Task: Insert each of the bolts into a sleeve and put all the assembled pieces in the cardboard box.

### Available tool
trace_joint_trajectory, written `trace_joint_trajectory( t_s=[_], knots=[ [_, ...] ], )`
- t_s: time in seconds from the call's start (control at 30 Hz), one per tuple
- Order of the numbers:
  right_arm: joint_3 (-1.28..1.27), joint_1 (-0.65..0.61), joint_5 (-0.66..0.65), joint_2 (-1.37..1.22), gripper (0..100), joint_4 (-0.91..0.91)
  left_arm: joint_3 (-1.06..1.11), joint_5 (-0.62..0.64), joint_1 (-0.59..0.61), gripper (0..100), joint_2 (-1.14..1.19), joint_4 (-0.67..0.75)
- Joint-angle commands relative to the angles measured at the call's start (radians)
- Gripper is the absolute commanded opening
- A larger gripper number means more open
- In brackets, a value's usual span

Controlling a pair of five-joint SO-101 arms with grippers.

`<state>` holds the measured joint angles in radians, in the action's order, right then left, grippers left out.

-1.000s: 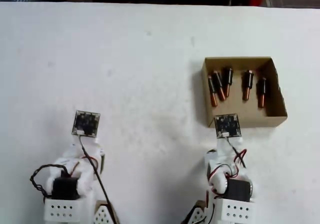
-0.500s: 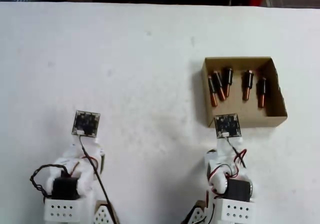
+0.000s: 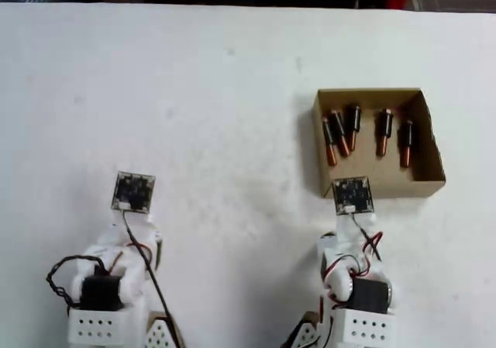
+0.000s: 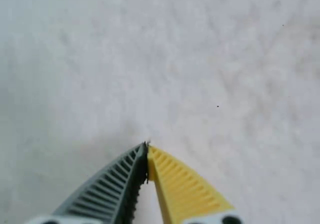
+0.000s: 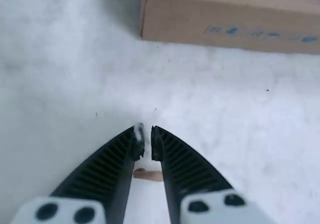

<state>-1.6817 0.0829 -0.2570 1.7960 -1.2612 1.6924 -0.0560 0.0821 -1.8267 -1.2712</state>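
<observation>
My left fingers [image 4: 175, 184], one grey and one yellow, are pressed together right up to the tips. They hold nothing, and there is only white worktop [image 4: 210, 59] under and ahead of them.

My right fingers [image 5: 110, 164] are black and almost together, with a thin slit between the tips and nothing gripped there. A small tan bit shows in the slit back toward the wrist; I cannot tell what it is.

Just ahead of the right tips stands the near wall of the cardboard box [image 5: 230, 19], plain brown with faint blue print. The box runs from in front of the tips out to their right and is not touching them. From the left fingers it lies well apart, ahead and off to the right.

In the high view the box [image 3: 384, 187] is open-topped, and five assembled pieces lie on its floor beyond the right fingers. Each is a copper-coloured bolt with a dark sleeve on the far end. Three [image 3: 339, 133] are bunched together at the left, two of them slightly slanted. The other two [image 3: 383, 131] [image 3: 405, 142] lie side by side further right, a little apart.
</observation>
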Motion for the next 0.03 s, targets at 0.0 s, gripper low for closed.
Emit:
trace_joint_trajectory(
  t_s=[0.0],
  knots=[
    [-0.009,0.013,-0.003,0.004,1.7,-0.007,0.0,0.005,-0.008,2,0.001,-0.014]
  ],
)
